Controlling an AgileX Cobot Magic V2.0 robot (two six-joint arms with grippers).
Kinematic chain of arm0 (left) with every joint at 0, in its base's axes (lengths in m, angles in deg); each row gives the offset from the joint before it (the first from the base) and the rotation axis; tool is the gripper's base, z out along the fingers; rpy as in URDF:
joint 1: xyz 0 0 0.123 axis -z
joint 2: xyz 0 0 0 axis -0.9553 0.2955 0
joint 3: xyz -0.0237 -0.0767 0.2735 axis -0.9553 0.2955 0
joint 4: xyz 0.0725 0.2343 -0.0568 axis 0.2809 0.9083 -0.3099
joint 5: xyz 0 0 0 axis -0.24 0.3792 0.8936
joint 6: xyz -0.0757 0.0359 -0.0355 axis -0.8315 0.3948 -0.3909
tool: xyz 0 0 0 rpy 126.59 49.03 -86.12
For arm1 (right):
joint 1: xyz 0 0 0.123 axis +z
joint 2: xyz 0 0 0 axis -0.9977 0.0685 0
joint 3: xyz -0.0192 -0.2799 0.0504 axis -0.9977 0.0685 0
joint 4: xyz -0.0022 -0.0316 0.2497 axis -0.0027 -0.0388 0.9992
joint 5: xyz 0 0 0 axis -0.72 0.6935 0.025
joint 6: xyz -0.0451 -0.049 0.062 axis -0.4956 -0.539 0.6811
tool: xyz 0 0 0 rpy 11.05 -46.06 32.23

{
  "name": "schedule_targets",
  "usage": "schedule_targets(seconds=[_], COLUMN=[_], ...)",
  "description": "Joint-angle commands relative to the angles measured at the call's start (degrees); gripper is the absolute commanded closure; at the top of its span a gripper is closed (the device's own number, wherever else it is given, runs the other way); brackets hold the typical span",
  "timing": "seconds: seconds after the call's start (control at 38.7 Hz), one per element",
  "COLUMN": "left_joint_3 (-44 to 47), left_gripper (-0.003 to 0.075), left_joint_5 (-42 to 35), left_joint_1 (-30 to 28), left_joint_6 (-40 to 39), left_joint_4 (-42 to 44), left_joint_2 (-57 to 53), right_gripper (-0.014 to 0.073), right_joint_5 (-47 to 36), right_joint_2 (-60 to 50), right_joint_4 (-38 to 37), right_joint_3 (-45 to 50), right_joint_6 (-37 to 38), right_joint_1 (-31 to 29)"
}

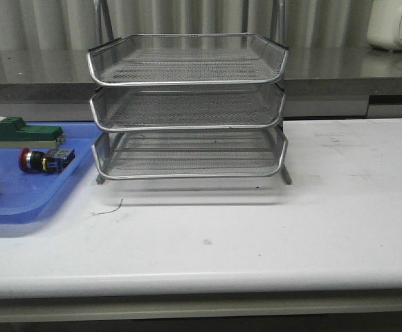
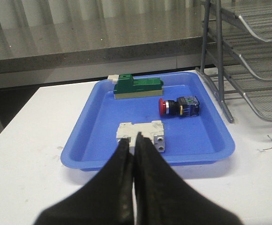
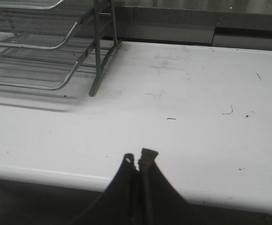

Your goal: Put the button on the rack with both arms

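Red-capped button (image 2: 179,107) is lying on its side in the blue tray (image 2: 98,140) just left of the rack (image 1: 187,104), so I reckon the left arm grabs first. Left end effector (image 2: 135,146) hangs pressed together, empty, over the white part (image 2: 143,133). Right end effector (image 3: 138,161) is pinched closed too, holding nothing, above bare table (image 3: 182,108).

The rack (image 1: 187,104) stands at twelve o'clock on the surface (image 1: 270,235); the button (image 1: 45,160) lies in the blue tray (image 1: 28,200) at nine o'clock.
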Motion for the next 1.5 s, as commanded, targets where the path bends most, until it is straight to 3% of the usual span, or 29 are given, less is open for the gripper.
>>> schedule_targets(seconds=[0.0,0.39,0.52,0.65,0.78,0.93,1.19,1.47], left_joint_3=[0.5,0.5,0.5,0.5,-2.3,-10.6,-24.5,-26.1], left_gripper=[0.0739,0.0739,0.0739,0.0739,0.0739,0.0739,0.0739,0.0739], left_joint_5=[-4.6,-5.0,-9.0,-18.3,-24.2,-22.2,-3.8,-3.5], left_joint_1=[-0.1,-0.1,-0.1,-0.1,-0.1,-0.1,-0.1,-0.1], left_joint_6=[-0.5,-0.5,-0.5,-0.5,-0.5,-0.5,-0.5,-0.4], left_joint_4=[-0.2,-0.2,-0.2,-0.2,-1.1,-1.1,-1.1,-1.1], left_joint_2=[-1.3,-1.3,-1.3,-1.3,-1.3,0.5,15.0,24.9], right_gripper=[0.0655,0.0655,0.0655,0.0655,0.0655,0.0655,0.0655,0.0655], right_joint_5=[-4.9,-5.4,-7.9,-12.8,-12.4,-11.0,0.4,2.5], right_joint_2=[-1.0,-1.0,-1.0,-1.0,-1.0,-0.2,14.7,28.3], right_joint_4=[-0.5,-0.5,-0.5,-0.5,-0.5,-0.5,-0.4,1.9], right_joint_3=[-0.3,-0.3,-0.3,-1.5,-6.0,-13.8,-27.6,-32.2], right_joint_6=[-0.2,-0.2,-0.2,-0.2,-0.2,-0.2,-0.2,-0.2], right_joint_1=[-0.4,-0.4,-0.4,-0.4,-0.4,-0.4,-0.4,-0.4])
